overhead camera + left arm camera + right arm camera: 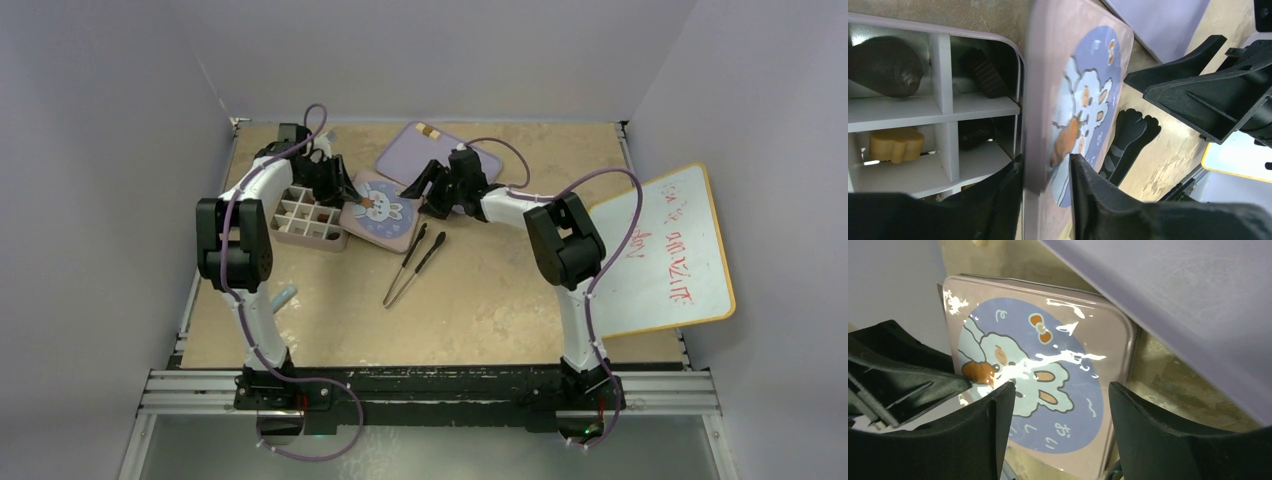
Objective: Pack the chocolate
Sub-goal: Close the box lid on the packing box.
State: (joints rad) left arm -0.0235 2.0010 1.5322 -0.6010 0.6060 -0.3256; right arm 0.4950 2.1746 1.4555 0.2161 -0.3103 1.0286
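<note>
A pale divided box (308, 218) (943, 75) holds chocolate: a dark brown piece (885, 65), a ridged dark one (985, 72), a cream piece (895, 145) and another dark one (975, 132). Beside it is the pink lid with a bunny picture (385, 212) (1088, 75) (1048, 380). My left gripper (345, 195) (1045, 160) is closing on the lid's edge nearest the box, one finger under the rim and one on the printed face. My right gripper (420, 190) (1060, 387) hangs open just over the lid's other side, touching nothing.
Black tweezers (415, 262) (1130, 137) lie on the table right of the lid. A purple tray (440, 150) (1173, 305) with loose chocolate (430, 130) sits behind. A whiteboard (665, 250) lies at the right edge, and a pale blue stick (283, 297) lies near the left arm.
</note>
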